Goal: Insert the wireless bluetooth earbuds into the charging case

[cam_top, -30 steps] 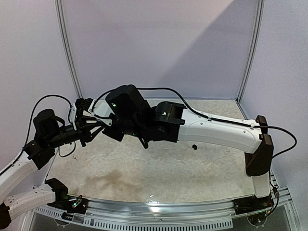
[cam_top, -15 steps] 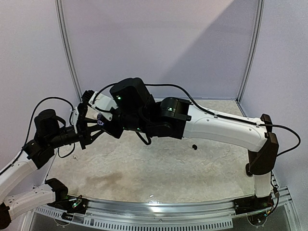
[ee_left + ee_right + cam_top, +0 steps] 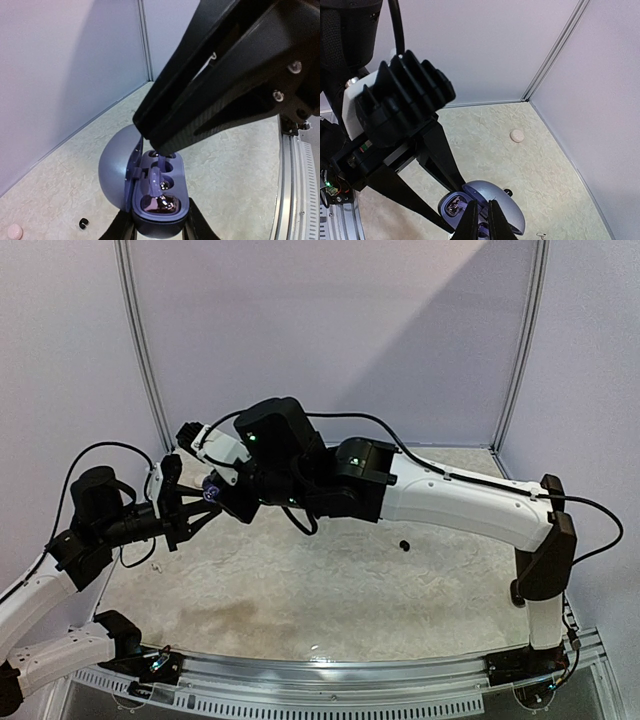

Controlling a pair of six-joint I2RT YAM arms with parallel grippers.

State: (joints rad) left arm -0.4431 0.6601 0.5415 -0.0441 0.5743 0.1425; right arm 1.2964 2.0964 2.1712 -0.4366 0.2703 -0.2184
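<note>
Progress: partial. Left fingers [image 3: 122, 227] clamp the open charging case [image 3: 172, 172] above the surface [image 3: 350, 590]; 1 dark earbud [image 3: 161, 204] looks seated at its near end. Right fingers [image 3: 470, 220] are nearly closed over its far end, pinch unclear. 1 dark earbud [image 3: 517, 135] lies loose on the surface, well apart.

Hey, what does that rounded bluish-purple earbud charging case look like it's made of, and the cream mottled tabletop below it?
Rounded bluish-purple charging case: probably moulded plastic, going by its smooth matte outside and glossier inside that catches highlights. Cream mottled tabletop: looks like stone-patterned laminate or a mat, with visible veining and a low sheen. Its true material is unclear.
</note>
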